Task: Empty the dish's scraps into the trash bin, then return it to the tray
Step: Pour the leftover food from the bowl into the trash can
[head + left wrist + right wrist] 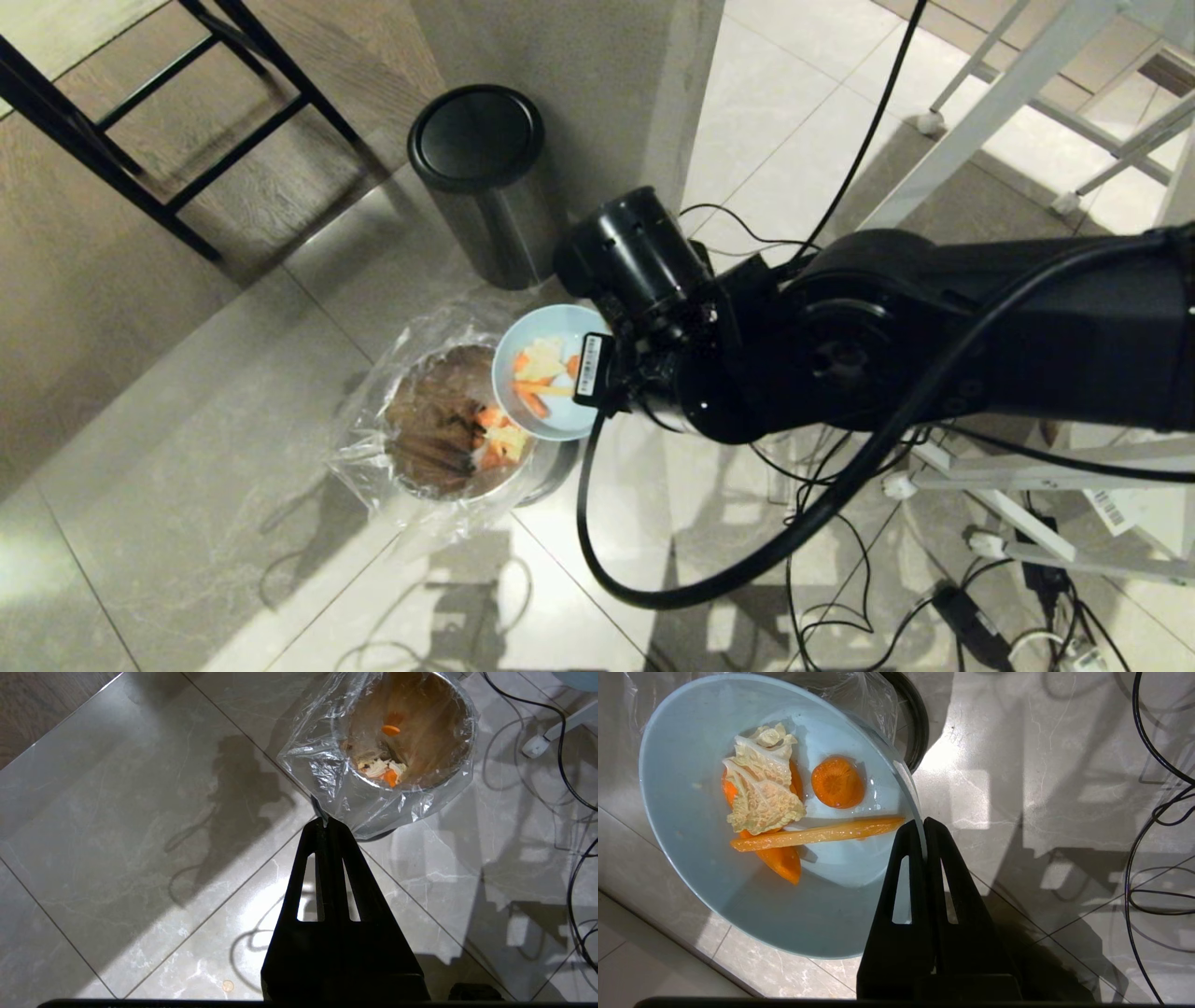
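The dish (553, 323), a pale blue bowl, hangs tilted over the right edge of the trash bin (400, 471), a steel can lined with a crinkled clear bag. My right gripper (923, 823) is shut on the dish's rim (686, 826). Scraps (766, 798) of orange carrot and pale cabbage leaf lie in the bowl (540, 378). More scraps (499, 441) lie inside the bin (468, 742). My left gripper (327, 823) is shut and empty, well above the floor tiles. The tray is out of view.
A taller black-lidded steel bin (476, 140) stands behind, against a pillar (597, 75). Loose cables (840, 560) and white frame legs (1008, 84) crowd the floor on the right. A black chair frame (140, 168) stands at far left.
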Robot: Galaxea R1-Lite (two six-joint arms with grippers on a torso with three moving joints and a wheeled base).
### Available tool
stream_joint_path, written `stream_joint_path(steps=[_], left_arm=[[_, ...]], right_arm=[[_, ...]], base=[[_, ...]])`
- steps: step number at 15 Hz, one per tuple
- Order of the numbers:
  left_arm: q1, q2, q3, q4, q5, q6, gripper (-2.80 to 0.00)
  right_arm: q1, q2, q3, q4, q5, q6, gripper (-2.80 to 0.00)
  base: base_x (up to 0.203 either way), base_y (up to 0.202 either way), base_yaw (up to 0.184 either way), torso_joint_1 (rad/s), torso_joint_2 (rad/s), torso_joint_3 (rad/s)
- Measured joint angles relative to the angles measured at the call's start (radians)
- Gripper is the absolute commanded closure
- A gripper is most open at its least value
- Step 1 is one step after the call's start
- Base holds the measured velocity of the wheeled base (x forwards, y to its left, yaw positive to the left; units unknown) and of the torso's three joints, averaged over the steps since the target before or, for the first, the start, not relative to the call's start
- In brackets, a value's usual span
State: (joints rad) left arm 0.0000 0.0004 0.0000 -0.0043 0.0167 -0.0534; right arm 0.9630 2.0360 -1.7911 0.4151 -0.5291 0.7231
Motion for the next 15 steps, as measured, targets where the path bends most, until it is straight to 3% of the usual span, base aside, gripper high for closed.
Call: stream_joint_path(steps=[8, 15], left_arm=[[0.000, 0.000, 0.000, 0.000, 0.000, 0.000, 0.00], [0.000, 0.000, 0.000, 0.000, 0.000, 0.001, 0.00]], right_arm=[[0.005, 0.008, 0.000, -0.001, 0.002, 0.000, 0.00], [0.007, 0.012, 0.001, -0.001, 0.002, 0.000, 0.00]], base=[[0.001, -0.002, 0.008, 0.000, 0.00, 0.000], [0.001, -0.009, 0.180, 0.000, 0.00, 0.003]])
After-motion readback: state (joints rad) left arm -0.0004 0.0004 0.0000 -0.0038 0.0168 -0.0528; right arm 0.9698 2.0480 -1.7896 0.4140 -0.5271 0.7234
